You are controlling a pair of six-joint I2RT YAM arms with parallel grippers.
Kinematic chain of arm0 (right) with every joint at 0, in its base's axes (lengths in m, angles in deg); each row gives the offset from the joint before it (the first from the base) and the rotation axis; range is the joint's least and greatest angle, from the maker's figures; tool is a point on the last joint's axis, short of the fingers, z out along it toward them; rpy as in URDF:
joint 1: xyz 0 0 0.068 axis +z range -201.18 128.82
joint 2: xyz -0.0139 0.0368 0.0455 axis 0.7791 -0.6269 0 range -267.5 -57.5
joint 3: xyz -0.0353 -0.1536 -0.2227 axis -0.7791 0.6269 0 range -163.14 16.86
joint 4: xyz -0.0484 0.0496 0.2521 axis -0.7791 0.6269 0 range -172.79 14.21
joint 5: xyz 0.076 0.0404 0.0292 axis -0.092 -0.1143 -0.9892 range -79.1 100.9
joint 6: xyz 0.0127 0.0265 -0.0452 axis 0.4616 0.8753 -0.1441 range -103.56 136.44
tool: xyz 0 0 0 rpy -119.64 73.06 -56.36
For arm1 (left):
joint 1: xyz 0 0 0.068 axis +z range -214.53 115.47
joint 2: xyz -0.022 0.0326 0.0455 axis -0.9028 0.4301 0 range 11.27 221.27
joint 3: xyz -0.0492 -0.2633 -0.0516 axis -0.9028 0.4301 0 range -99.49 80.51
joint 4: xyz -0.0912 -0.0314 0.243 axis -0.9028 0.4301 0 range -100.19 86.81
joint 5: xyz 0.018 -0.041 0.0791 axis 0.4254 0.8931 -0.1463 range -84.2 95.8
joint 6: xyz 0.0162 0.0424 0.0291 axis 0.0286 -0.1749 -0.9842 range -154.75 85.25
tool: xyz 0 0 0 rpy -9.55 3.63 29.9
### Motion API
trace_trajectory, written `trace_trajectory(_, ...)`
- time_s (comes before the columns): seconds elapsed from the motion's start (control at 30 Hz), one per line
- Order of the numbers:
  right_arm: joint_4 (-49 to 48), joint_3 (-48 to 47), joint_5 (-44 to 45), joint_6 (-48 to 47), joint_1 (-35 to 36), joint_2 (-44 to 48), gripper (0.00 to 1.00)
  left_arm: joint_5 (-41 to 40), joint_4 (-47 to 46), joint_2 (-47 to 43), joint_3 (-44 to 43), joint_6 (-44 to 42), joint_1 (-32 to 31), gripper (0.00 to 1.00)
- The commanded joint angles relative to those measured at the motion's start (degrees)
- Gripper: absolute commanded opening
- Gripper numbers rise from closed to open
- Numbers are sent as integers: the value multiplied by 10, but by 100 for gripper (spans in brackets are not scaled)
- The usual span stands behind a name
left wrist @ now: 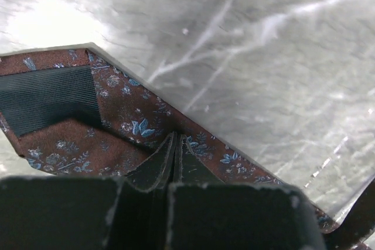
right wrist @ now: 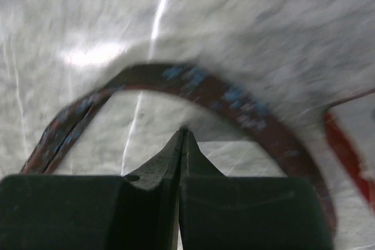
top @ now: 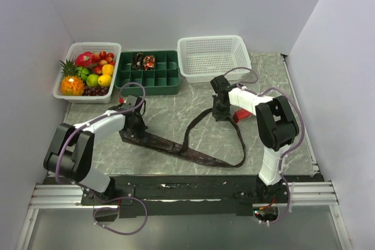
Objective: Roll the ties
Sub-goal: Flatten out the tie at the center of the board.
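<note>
We see the left claw (left wrist: 176, 141) closed over the tie (left wrist: 123, 115) at frame bottom; the right claw (right wrist: 182, 137), closed too, sits inside its curve.

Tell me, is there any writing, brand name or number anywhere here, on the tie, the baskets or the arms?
No text can be read in any view.
Tie: only a blue flower pattern, no label showing.
Fruit basket, green tray, white basket: no lettering.
Left arm, right arm: no markings visible.
</note>
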Motion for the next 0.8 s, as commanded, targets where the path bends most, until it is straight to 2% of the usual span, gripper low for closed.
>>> trace_trajectory(0.0, 41, -35, 12, -7, -37, -21, 0, -72, 109, 54, -17, -18, 23, 1)
trace_trajectory(0.53, 18, 31, -6, -22, -167, 31, 0, -87, 150, 98, -75, -80, 155, 1)
trace_trajectory(0.77, 10, 57, 22, -33, -184, 88, 0, -89, 148, 113, -84, -83, 168, 1)
